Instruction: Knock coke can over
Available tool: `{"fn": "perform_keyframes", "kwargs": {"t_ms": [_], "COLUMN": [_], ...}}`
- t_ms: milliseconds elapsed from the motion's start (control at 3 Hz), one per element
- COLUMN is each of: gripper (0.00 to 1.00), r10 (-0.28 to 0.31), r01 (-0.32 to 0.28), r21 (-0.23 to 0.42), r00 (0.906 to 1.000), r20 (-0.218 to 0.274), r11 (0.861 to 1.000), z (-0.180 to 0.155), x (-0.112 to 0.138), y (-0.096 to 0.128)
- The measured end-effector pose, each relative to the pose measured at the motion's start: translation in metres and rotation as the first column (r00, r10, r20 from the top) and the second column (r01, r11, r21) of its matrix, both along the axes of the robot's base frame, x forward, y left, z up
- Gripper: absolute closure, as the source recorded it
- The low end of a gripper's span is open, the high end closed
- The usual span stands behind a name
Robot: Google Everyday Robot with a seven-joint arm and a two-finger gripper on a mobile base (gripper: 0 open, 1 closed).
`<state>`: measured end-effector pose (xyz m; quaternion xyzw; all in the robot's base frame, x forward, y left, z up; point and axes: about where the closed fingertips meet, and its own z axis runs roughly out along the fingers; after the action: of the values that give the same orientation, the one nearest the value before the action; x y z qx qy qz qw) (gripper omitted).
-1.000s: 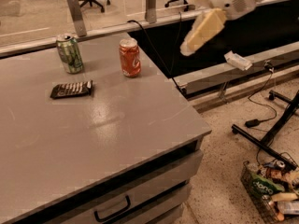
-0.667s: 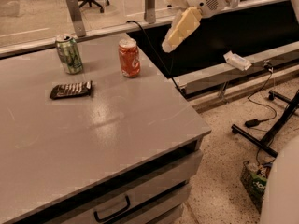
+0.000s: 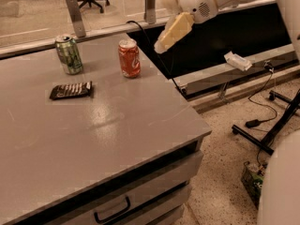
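Observation:
The coke can, orange-red with white markings and a silver top, stands upright near the far right part of the grey table. My gripper, with cream-coloured fingers pointing down and left, hangs in the air to the right of the can and above the table's right edge. It does not touch the can. The white arm runs from it up to the top right.
A green can stands upright to the left of the coke can. A dark snack bar lies flat in front of it. Drawers sit under the table's front edge. A black stand and cables are on the floor at right.
The gripper has moved left and slightly down, from beyond the table's right side toward the coke can. The cans and the bar have not moved.

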<state>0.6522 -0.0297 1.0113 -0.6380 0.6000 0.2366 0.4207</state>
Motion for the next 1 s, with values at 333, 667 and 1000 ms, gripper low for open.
{"fn": "perform_keyframes", "kwargs": {"t_ms": [333, 667, 1000], "gripper": [0.0, 0.0, 0.0], "r10": [0.011, -0.022, -0.063], "r01": [-0.006, 0.033, 0.077], "r21": [0.159, 0.279, 0.367], "r00": [0.9996, 0.999, 0.9968], "r20": [-0.028, -0.04, -0.05], "r11": [0.987, 0.96, 0.927], "z": [-0.023, -0.045, -0.073], "x": [0.024, 0.042, 0.059], "y": [0.028, 0.047, 0.057]}}
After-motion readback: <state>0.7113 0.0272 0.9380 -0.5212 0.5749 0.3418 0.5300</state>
